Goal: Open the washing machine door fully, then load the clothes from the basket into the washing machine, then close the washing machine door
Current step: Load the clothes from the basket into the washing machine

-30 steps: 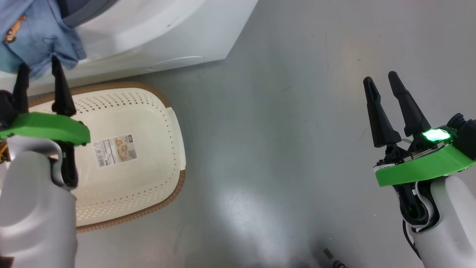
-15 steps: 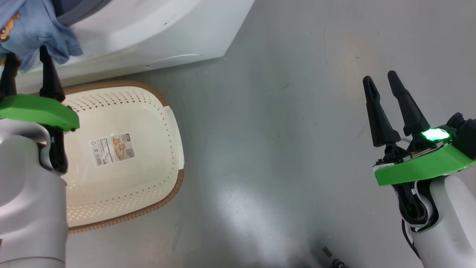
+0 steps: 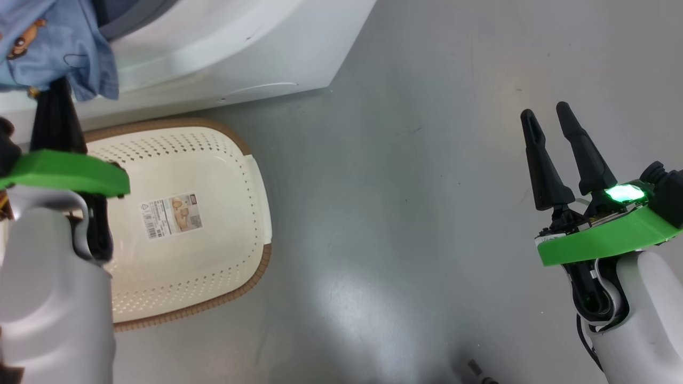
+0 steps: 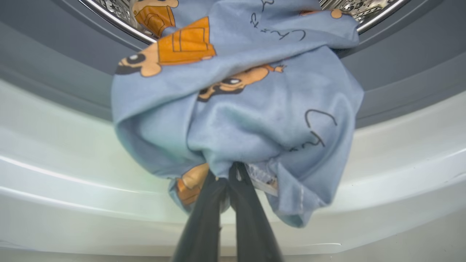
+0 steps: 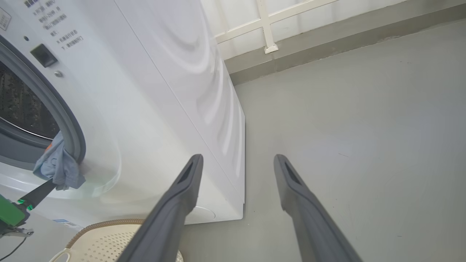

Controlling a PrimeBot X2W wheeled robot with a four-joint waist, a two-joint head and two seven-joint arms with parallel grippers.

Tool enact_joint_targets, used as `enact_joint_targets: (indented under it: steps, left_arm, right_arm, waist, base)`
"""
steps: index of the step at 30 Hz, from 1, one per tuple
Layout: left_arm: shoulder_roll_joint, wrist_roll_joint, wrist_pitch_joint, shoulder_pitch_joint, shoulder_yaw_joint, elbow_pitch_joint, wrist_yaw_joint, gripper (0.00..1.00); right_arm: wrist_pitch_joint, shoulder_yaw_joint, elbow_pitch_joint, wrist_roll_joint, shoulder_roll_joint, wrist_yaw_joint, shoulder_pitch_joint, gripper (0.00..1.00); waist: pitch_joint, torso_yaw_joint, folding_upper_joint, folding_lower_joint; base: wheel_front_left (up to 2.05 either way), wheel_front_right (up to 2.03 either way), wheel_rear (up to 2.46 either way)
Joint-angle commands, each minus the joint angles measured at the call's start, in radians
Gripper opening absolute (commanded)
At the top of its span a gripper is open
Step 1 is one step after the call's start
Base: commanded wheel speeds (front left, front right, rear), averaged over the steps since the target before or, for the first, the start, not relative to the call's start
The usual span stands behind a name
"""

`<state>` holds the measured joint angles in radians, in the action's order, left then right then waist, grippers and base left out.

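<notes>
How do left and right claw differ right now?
Left claw is shut, pinching the clothes at the washing machine mouth; right claw is open and empty. Left is up at the machine; right hangs over the floor. Both: dark fingers, green mounts.

The basket [image 3: 213,250] sits on the floor [image 3: 400,213], right in front of the washing machine [image 3: 224,48]. The clothes [image 3: 58,37] hang out of the machine's round hole, over its front edge, above the basket's far end. The left claw [image 4: 230,174] pinches their bottom end. The right claw [image 3: 544,110] is far off to the right, over the floor.
</notes>
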<state>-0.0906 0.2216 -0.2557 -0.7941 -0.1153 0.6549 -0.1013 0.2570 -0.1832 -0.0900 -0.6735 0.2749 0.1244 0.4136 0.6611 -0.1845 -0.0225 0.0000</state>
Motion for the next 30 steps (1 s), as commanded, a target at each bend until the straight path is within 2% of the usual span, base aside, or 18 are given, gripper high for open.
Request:
enact_joint_targets:
  steps: [1,11,15,17,21,30]
  left_arm:
    - [-0.026,-0.008,-0.006,0.048,-0.015,-0.040,-0.007,0.00]
    - [0.001,-0.023,-0.006,0.150,0.006,-0.304,-0.011,0.00]
    - [0.003,-0.007,0.015,0.138,0.008,-0.357,-0.012,0.00]
    - [-0.010,0.001,0.061,0.088,0.014,-0.372,-0.013,0.00]
    - [-0.034,0.044,0.139,-0.023,0.009,-0.316,-0.017,0.00]
    - [-0.150,0.023,0.253,-0.338,0.024,-0.069,-0.012,0.00]
  right_arm:
    - [0.005,-0.017,0.019,-0.001,0.006,0.006,-0.026,1.00]
    - [0.005,-0.017,0.022,-0.002,0.016,0.006,-0.037,1.00]
    - [0.005,-0.020,0.021,-0.002,0.016,0.006,-0.038,1.00]
    - [0.005,-0.028,0.022,-0.004,0.014,0.006,-0.032,1.00]
    - [0.005,-0.045,0.024,-0.008,0.010,0.006,-0.018,1.00]
    - [0.005,-0.046,0.017,-0.019,-0.013,0.006,0.004,1.00]
  waist:
    - [-0.005,0.006,0.0000,0.0000]
    - [-0.016,0.028,0.0000,0.0000]
    - [-0.014,0.030,0.0000,0.0000]
    - [-0.003,0.024,0.0000,0.0000]
    - [0.020,-0.004,0.0000,0.0000]
    - [0.100,-0.080,0.0000,0.0000]
  base:
    - [0.00,0.00,0.00]
    - [0.00,0.00,0.00]
    - [0.00,0.00,0.00]
    - [0.00,0.00,0.00]
    - [0.00,0.00,0.00]
    - [0.00,0.00,0.00]
